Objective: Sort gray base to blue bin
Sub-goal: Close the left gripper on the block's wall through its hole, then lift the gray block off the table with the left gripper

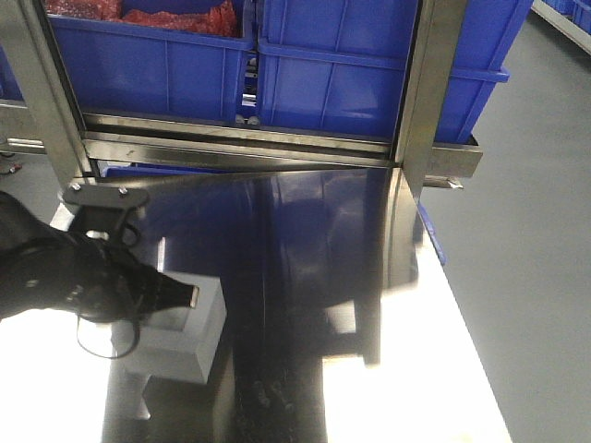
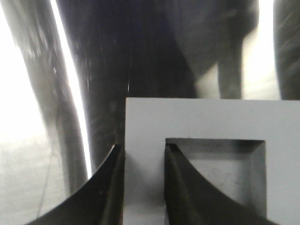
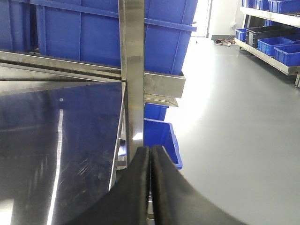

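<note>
The gray base (image 1: 189, 340) hangs in my left gripper above the shiny steel table (image 1: 305, 277) at the near left, its square recess facing up. In the left wrist view my left gripper (image 2: 143, 147) straddles the left wall of the gray base (image 2: 211, 119). One finger is outside that wall and the other inside the recess, both pressed against it. The exterior view shows the left gripper (image 1: 189, 296) reaching in from the left. My right gripper (image 3: 150, 149) is shut on nothing, out past the table's right edge. The blue bin (image 3: 161, 136) stands low beside the table, just beyond the right fingertips.
A steel rack behind the table holds a blue crate with red stuff (image 1: 148, 65) and another blue crate (image 1: 369, 74). A steel post (image 3: 133, 70) rises at the table's right corner. Gray floor lies to the right, with shelves of blue crates (image 3: 276, 47) far off.
</note>
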### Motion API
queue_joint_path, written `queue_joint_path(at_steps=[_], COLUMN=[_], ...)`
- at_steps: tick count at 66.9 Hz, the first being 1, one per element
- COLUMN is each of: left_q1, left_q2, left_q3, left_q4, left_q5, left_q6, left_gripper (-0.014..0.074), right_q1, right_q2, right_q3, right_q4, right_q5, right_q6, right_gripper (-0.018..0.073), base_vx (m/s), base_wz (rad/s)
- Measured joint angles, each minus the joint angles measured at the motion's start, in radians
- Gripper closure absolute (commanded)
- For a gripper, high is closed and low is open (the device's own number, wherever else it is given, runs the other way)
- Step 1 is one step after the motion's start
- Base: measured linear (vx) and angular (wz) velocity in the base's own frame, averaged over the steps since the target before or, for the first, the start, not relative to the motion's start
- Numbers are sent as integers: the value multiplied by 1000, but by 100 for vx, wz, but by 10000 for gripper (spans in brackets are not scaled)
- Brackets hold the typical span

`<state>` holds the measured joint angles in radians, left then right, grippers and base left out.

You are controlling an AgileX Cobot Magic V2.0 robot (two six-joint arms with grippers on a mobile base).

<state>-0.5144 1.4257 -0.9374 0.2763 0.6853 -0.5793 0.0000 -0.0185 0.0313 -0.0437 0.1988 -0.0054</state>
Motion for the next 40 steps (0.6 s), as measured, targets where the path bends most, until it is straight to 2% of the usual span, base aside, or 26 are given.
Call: queue_joint_path(at_steps=[20, 40], left_q1=[0, 0], left_q2=[-238, -563], left_q3=[24, 278], left_q4=[70, 154], left_q5=[-81, -320], left_q6=[1, 1], left_gripper=[605, 605], right_q1=[0, 0], right_q2=[0, 0], right_q3=[0, 0], right_q4=[0, 0], right_q5=[0, 0], right_q6=[0, 0], right_gripper=[564, 564], base_vx=[0, 0], base_wz=[0, 0])
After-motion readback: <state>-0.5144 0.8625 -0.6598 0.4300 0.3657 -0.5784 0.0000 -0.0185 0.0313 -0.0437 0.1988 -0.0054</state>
